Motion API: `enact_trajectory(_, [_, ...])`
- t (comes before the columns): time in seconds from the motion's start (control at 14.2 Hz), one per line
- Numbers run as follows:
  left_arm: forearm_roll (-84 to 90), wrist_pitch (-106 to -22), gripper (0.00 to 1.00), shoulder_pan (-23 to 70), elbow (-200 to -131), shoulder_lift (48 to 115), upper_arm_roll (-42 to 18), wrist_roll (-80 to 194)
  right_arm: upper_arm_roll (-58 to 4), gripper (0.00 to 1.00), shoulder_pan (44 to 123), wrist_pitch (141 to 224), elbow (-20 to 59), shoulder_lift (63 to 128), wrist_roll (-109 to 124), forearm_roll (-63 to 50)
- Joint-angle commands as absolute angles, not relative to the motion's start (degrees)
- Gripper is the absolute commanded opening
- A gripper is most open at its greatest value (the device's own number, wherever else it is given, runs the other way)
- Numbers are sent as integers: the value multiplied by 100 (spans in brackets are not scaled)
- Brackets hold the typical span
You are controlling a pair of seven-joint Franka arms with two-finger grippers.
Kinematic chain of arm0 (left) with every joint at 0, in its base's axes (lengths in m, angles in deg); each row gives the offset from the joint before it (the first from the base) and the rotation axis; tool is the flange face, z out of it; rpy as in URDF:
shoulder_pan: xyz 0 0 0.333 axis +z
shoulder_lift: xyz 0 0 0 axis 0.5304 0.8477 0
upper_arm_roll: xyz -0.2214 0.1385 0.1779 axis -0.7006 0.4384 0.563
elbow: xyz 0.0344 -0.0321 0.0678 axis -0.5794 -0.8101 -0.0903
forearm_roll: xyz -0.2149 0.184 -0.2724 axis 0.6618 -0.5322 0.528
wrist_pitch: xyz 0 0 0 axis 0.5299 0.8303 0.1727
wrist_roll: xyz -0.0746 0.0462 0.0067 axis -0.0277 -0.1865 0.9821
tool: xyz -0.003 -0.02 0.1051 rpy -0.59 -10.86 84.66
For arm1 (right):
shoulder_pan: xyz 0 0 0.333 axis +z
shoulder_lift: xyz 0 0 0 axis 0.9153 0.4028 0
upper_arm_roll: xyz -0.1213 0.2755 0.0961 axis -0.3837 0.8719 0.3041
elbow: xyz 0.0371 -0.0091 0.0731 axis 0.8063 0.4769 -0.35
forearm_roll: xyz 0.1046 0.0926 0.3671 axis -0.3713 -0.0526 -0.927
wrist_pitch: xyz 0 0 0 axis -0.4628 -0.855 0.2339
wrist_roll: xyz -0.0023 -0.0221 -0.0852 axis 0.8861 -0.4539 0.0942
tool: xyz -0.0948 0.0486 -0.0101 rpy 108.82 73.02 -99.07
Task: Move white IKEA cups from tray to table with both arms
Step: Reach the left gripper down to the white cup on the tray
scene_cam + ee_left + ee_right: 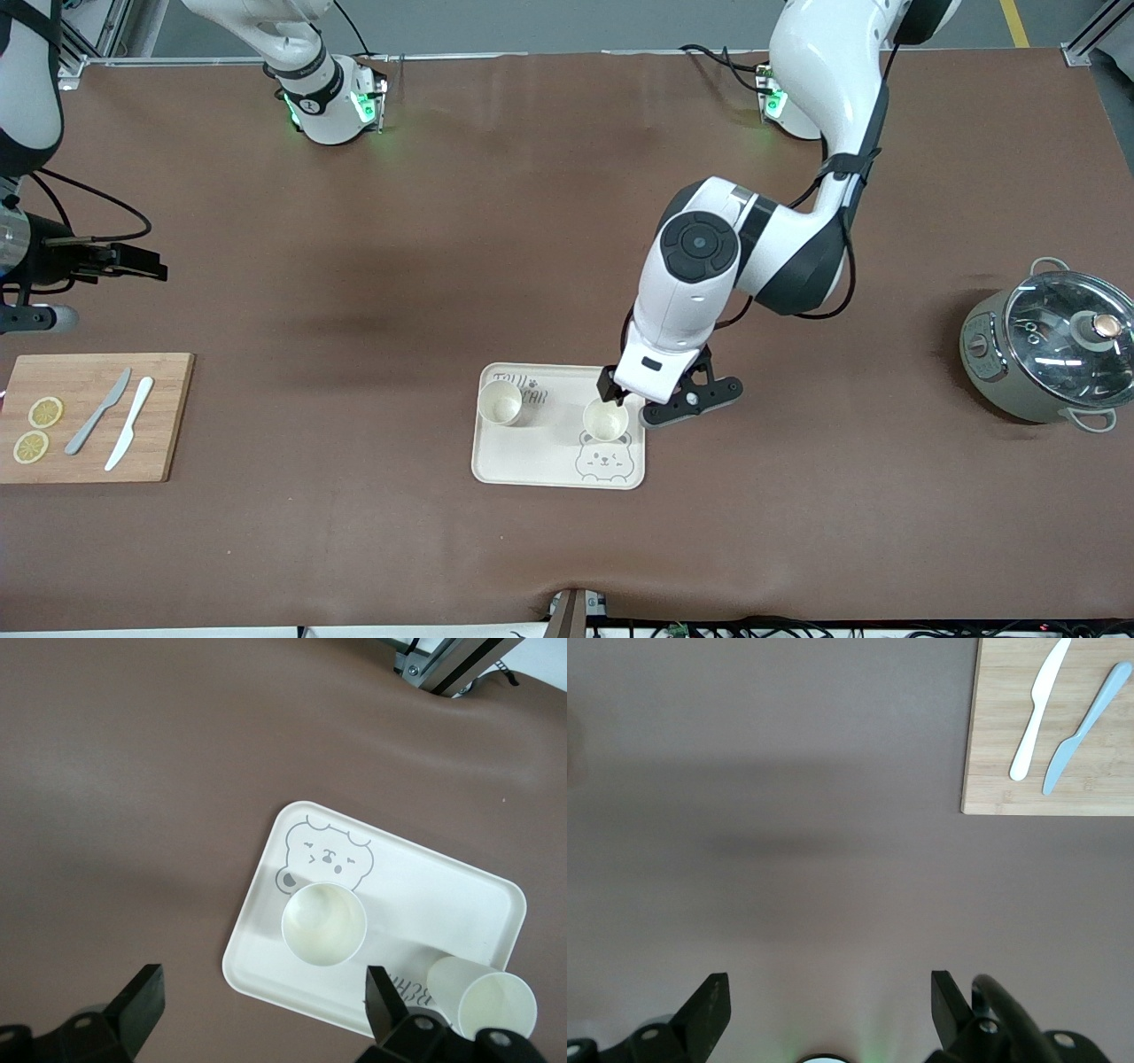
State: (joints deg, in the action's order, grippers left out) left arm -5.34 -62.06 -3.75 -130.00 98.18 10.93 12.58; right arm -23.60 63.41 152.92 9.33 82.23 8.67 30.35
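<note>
Two white IKEA cups stand upright on the bear-print tray (540, 454). One cup (606, 420) stands at the bear's head. The other cup (500, 403) stands by the lettering, toward the right arm's end. My left gripper (620, 388) hovers open and empty over the tray's edge beside the bear cup, apart from it. The left wrist view shows that gripper (261, 997), the bear cup (323, 923), the other cup (485, 1003) and the tray (434, 899). My right gripper (142, 264) waits open and empty at the right arm's end of the table, over bare mat in its wrist view (828, 997).
A wooden cutting board (164, 416) with two knives (115, 421) and two lemon slices (37, 430) lies at the right arm's end; it also shows in the right wrist view (992, 744). A grey-green pot with glass lid (1050, 350) stands at the left arm's end.
</note>
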Motion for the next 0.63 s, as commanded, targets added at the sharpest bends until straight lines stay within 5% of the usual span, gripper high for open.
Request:
enact_trajectory(0.0, [-572,-6249,100,-435,-12840,10003,1163,1164,-2287,100,6212,15232,769,8302,939,3116])
enact_trajectory(0.56, [-520,-6952,100,-409,-12840,10539,1137,1199,-2278,100,5957,15214,813,8627,887,3125])
